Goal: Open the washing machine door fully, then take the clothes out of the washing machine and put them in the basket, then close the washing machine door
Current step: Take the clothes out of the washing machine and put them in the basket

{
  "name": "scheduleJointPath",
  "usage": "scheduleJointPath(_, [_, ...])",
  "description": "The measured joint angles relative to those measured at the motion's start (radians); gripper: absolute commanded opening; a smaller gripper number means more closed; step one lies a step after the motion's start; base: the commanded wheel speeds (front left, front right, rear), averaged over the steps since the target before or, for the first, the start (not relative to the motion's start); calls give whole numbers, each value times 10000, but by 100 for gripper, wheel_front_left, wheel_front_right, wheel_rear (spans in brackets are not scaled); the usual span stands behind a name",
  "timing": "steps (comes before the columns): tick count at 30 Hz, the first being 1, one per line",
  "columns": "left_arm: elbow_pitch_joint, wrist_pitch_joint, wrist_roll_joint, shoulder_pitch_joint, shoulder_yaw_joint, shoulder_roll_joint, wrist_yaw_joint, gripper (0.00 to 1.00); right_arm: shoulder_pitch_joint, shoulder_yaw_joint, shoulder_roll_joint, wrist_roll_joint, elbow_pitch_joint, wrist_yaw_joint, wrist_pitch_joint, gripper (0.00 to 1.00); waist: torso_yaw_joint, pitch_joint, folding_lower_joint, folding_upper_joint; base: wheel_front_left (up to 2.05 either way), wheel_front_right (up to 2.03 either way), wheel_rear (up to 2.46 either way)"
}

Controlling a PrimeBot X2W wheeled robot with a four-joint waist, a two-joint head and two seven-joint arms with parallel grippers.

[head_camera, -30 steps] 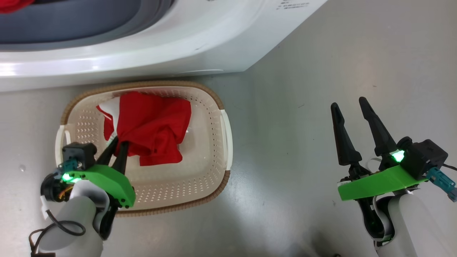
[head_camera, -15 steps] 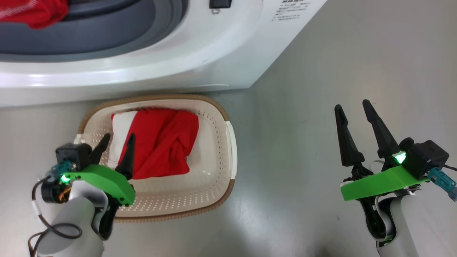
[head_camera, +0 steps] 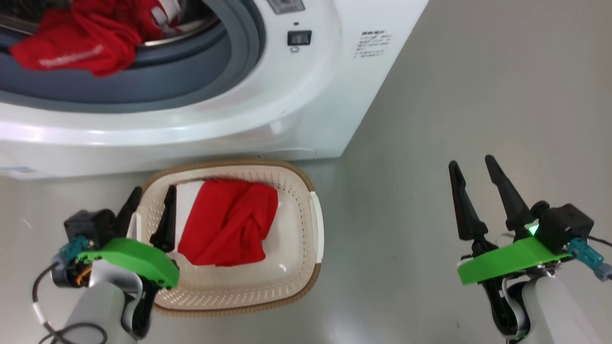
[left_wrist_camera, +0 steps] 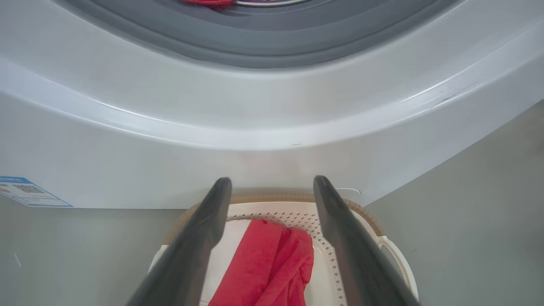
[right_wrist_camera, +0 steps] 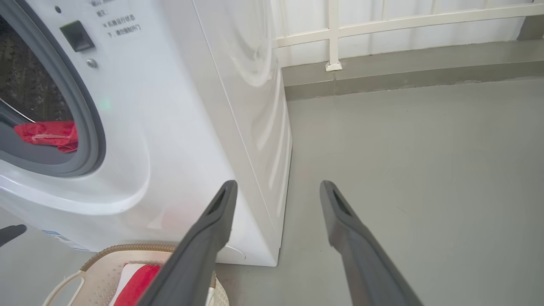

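So, clothes [head_camera: 71, 48] in washing machine [head_camera: 306, 110]: looked soft, light, floppy; a bunched fold seemed best to pinch.
Left gripper [head_camera: 154, 188]: wide, held nothing, over basket [head_camera: 229, 165] edge.
Right gripper [head_camera: 470, 160]: wide, held nothing.

Printed lines [head_camera: 373, 44] on washing machine [head_camera: 306, 110] front panel, blue label sticker [left_wrist_camera: 26, 191] low down: none legible, too small.

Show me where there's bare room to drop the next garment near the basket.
Free: the basket bottom between the red garment and its right and near walls; the floor between basket and right end effector. Crowded: the basket's left side, under the open left end effector; the slot against the washing machine.
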State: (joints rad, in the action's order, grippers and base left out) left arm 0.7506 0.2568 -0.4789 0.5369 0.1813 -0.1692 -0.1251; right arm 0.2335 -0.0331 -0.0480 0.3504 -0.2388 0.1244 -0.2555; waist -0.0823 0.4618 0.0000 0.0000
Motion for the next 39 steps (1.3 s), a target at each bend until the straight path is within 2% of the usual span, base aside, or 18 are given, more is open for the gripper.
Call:
scheduleJointPath(20, [-3373, -2, 1597, -2902, -1687, 535, 0, 100, -1719, 199, 13, -280, -410, 2, 0, 100, 209, -2538, 0, 0, 0, 0, 0])
scheduleJointPath(29, [-4656, -2, 2201, -4385, -2096, 708, 0, 100, -2552, 259, -12, -345, -403, 2, 0, 100, 272, -3512, 0, 0, 0, 0, 0])
scheduleJointPath(39, [-5655, -2, 2341, -5805, -2805, 1024, -2, 100, -3246, 341, -84, -290, -293, 2, 0, 100, 286, -4176, 0, 0, 0, 0, 0])
